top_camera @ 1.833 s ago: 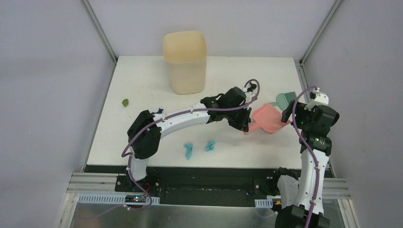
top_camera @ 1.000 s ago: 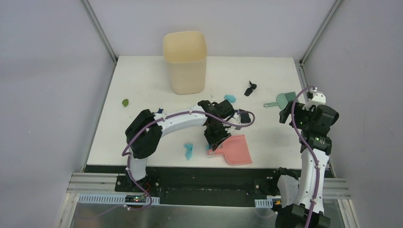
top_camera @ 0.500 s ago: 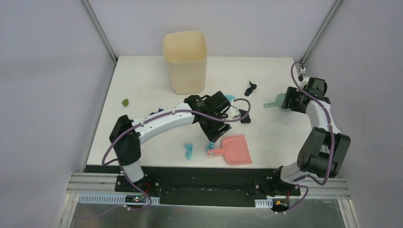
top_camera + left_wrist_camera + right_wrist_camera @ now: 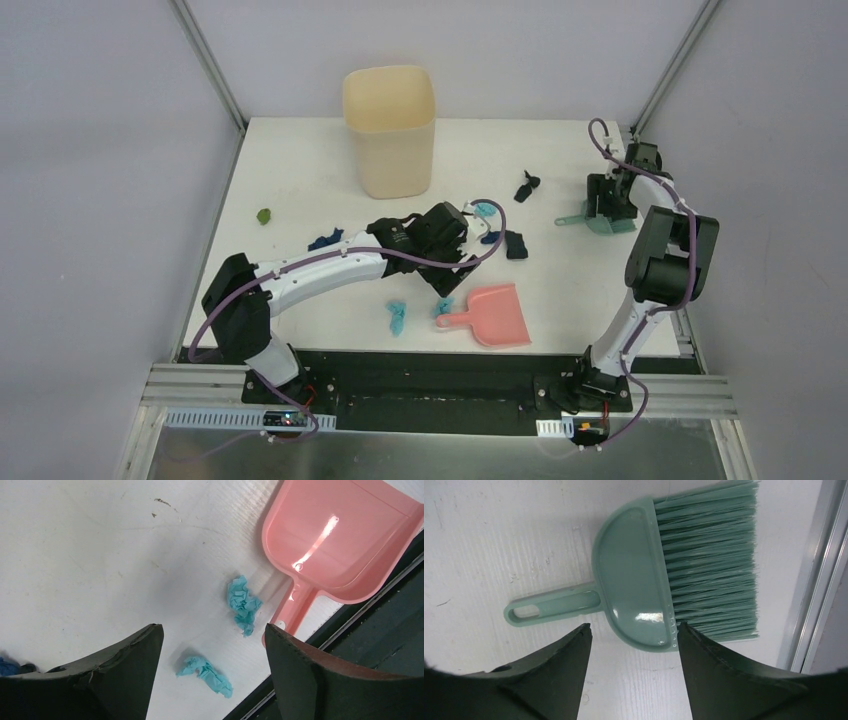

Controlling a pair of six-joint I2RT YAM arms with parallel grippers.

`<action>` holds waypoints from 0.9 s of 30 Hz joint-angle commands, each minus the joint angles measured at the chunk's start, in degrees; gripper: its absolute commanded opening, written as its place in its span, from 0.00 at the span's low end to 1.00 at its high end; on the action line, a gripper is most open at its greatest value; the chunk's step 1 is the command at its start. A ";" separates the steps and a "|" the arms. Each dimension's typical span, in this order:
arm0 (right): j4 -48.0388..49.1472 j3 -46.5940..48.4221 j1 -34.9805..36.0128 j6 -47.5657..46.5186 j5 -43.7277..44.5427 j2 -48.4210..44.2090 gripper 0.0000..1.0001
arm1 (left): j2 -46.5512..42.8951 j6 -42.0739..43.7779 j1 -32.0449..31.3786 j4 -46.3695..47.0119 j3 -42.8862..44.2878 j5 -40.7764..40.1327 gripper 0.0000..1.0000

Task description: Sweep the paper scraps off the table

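Observation:
Paper scraps lie scattered on the white table [image 4: 290,170]: light blue ones [image 4: 397,317] [image 4: 443,307] [image 4: 485,208], navy ones [image 4: 325,240] [image 4: 516,245], a black one [image 4: 527,186] and a green one [image 4: 264,215]. My left gripper [image 4: 446,281] hovers open over two light blue scraps [image 4: 244,604] [image 4: 205,674], holding nothing, beside the pink dustpan [image 4: 340,540]. The dustpan [image 4: 497,315] rests flat near the front edge. My right gripper [image 4: 634,627] is open just above the teal hand brush [image 4: 639,595], which lies on the table at the far right [image 4: 600,215].
A tall cream bin [image 4: 390,130] stands at the back centre. Metal rails [image 4: 630,140] and grey walls frame the table; the right rail [image 4: 819,580] runs close beside the brush bristles. A black ledge [image 4: 380,630] borders the front edge behind the dustpan handle.
My left gripper set the dustpan down near the front edge, opened and drew back left. My right arm came down over the brush.

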 commanded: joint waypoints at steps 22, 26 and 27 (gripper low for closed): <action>-25.15 -12.91 2.86 -54.48 -10.98 -16.45 0.20 | -2.44 -0.45 0.35 5.69 -0.76 0.66 0.72; -20.02 -18.24 0.80 -60.90 -6.23 -24.18 0.16 | -2.88 -0.49 0.36 5.63 -0.70 0.50 0.72; -19.48 -17.59 0.14 -57.83 -7.61 -25.31 0.18 | -2.99 -0.50 0.37 5.53 -0.70 0.57 0.72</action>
